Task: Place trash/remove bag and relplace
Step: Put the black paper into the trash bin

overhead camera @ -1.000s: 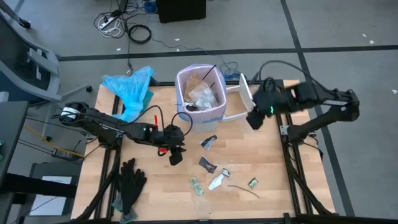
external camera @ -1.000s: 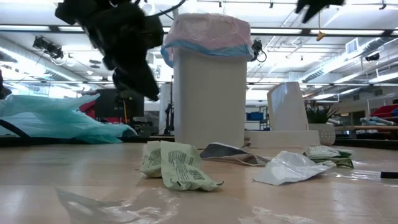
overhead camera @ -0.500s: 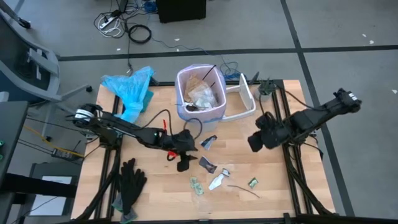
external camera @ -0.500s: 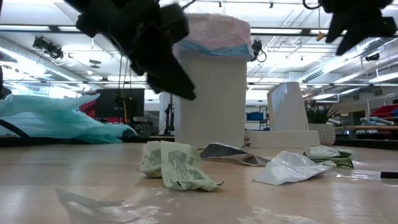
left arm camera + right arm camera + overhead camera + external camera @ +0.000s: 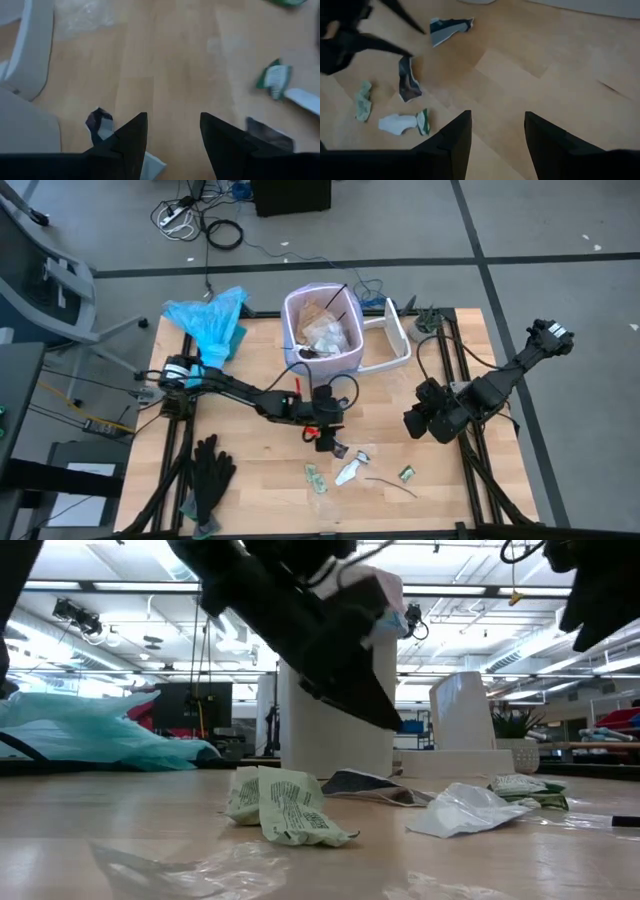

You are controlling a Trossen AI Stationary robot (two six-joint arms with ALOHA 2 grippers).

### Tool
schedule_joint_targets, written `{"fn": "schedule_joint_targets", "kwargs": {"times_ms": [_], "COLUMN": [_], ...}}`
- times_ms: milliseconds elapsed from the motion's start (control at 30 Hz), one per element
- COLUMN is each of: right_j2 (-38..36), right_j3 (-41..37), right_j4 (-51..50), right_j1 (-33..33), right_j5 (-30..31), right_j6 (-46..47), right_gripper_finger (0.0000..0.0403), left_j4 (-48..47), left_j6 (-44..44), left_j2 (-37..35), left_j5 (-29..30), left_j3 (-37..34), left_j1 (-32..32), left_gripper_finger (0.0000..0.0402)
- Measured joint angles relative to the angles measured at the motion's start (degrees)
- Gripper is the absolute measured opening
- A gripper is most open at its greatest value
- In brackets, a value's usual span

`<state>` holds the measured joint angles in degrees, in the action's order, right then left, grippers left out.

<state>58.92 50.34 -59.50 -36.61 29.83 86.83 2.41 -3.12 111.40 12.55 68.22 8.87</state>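
Hovering mid-frame in the high view, the left claw (image 5: 328,442) sits above scattered trash (image 5: 345,472), its spread fingers clear only in its wrist view. Right claw (image 5: 420,420), centre-right, also spread. Pink bag (image 5: 322,330) apparently lines the bin, upper centre of the counter (image 5: 250,480).

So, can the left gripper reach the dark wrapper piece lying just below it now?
Probably yes. The left gripper is open and sits right beside the dark wrapper piece, with other trash around it. The bin stands behind, out of the way.
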Motion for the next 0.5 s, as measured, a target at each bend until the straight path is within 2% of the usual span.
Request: {"fn": "schedule_joint_targets", "kwargs": {"times_ms": [133, 300, 400, 500], "right_j2": [0.02, 0.02, 0.02, 0.02], "right_j3": [-0.24, -0.24, -0.24, -0.24], "right_j4": [-0.05, -0.63, -0.69, -0.96], "right_j1": [-2.93, -6.04, -7.52, -8.89], "right_j5": [1.22, 2.75, 3.21, 3.47], "right_j6": [0.56, 0.56, 0.54, 0.28], "right_gripper_finger": [0.0164, 0.0164, 0.0164, 0.0161], "left_j4": [-2.49, -9.25, -11.05, -10.71], "left_j6": [-2.47, -11.19, -15.37, -17.12], "left_j2": [2.88, 4.27, 4.43, 5.41], "left_j5": [3.51, 7.85, 7.71, 4.54], "left_j3": [2.50, 2.76, 2.74, 2.77], "left_j1": [-0.61, -2.00, -2.68, -3.16], "left_gripper_finger": [0.0194, 0.0193, 0.0193, 0.0193]}}
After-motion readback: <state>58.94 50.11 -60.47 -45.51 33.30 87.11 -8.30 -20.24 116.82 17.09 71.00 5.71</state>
